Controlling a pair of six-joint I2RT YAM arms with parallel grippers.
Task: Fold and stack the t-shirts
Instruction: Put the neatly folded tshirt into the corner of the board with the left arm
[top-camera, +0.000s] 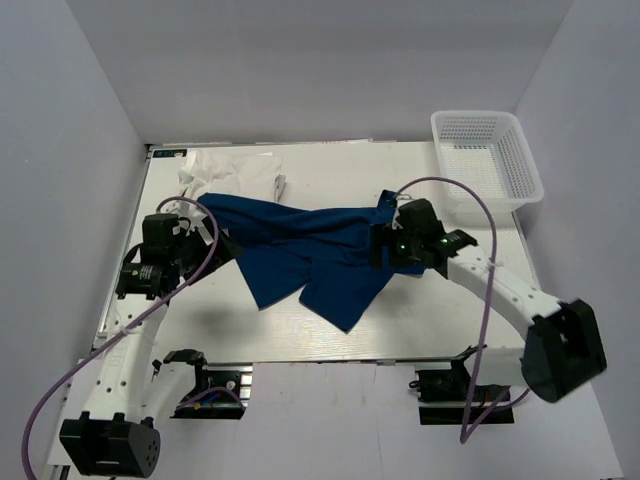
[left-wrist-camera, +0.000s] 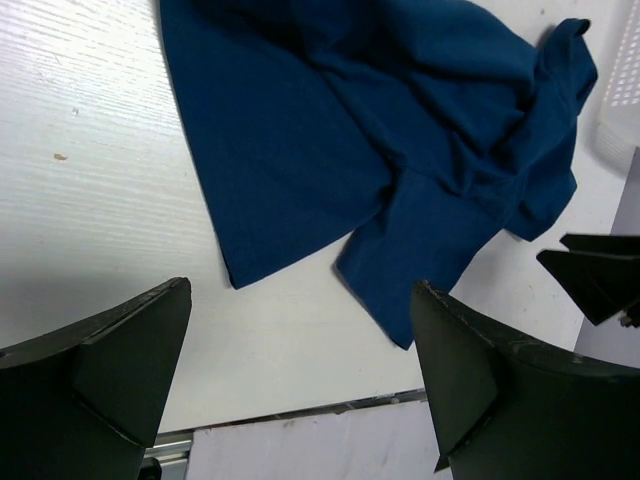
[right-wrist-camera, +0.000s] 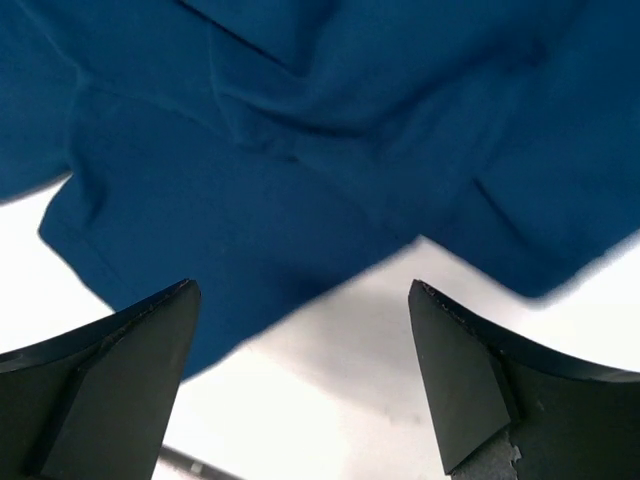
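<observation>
The navy blue t-shirt (top-camera: 310, 250) lies crumpled and spread across the middle of the table. It fills the upper part of the left wrist view (left-wrist-camera: 350, 130) and of the right wrist view (right-wrist-camera: 300, 130). White folded t-shirts (top-camera: 232, 170) lie at the back left, partly under the navy one. My left gripper (top-camera: 222, 246) is open and empty at the shirt's left edge; in its own view (left-wrist-camera: 300, 288) it hangs over bare table. My right gripper (top-camera: 380, 246) is open and empty at the shirt's right edge; in its own view (right-wrist-camera: 300, 287) it sits just off the hem.
A white plastic mesh basket (top-camera: 487, 160) stands at the back right corner; its wall shows in the left wrist view (left-wrist-camera: 622, 90). The right gripper's fingers (left-wrist-camera: 595, 275) show at the right of the left wrist view. The table's front edge (top-camera: 330, 362) runs below the shirt.
</observation>
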